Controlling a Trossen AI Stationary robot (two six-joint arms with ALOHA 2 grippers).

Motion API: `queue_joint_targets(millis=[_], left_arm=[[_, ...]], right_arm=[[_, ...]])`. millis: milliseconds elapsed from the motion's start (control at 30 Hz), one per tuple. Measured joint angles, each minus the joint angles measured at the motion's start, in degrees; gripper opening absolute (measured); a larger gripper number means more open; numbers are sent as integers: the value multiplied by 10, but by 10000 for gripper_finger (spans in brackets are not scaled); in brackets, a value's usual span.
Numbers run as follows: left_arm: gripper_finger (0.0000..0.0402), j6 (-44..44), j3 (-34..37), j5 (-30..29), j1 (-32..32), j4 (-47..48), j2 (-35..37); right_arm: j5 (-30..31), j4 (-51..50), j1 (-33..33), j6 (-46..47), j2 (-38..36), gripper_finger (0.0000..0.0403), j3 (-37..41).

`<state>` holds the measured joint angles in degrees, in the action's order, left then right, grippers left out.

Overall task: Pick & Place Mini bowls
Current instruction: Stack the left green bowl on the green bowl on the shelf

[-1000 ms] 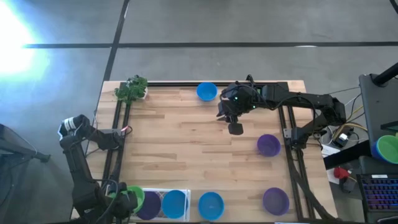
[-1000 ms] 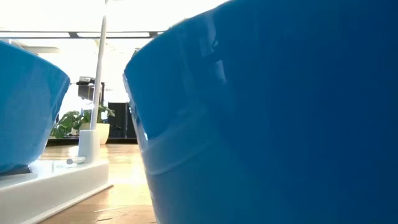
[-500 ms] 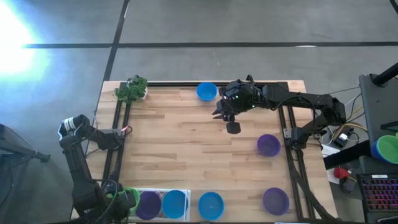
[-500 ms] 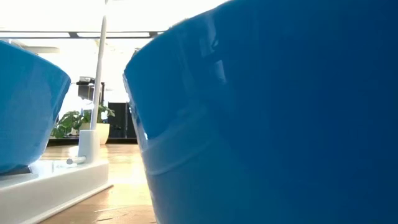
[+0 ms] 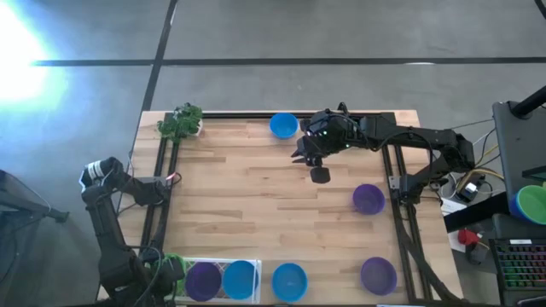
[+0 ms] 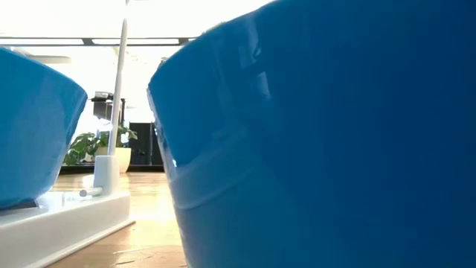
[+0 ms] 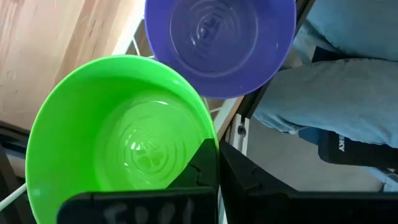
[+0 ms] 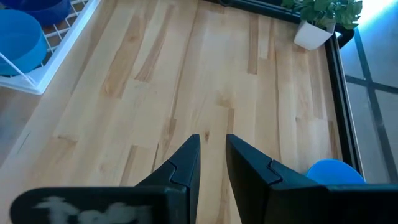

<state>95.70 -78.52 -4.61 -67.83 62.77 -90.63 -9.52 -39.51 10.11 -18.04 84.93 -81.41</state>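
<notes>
Mini bright green round plastic bowl [image 7: 118, 143], pinched by my left fingers [image 7: 205, 165] at the left end of the white mesh tray [image 5: 247, 266], ready to be let go; right fingers [image 8: 211, 163] hovering empty, slightly parted.

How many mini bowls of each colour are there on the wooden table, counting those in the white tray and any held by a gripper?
blue bowls: 3
purple bowls: 3
green bowl: 1
Total: 7
</notes>
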Motion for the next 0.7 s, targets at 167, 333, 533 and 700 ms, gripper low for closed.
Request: queue_joint_targets(millis=[167,333,533,700], left_arm=[[0,-5,0,1,0,-1,0],[6,-16,1,1,0,-2,0],[18,-42,1,1,2,-2,0],[28,-38,1,1,2,-1,0]], right_arm=[[0,0,0,0,0,75,0],[0,0,0,0,0,75,0],[0,0,0,3,0,75,0],[0,0,0,5,0,75,0]])
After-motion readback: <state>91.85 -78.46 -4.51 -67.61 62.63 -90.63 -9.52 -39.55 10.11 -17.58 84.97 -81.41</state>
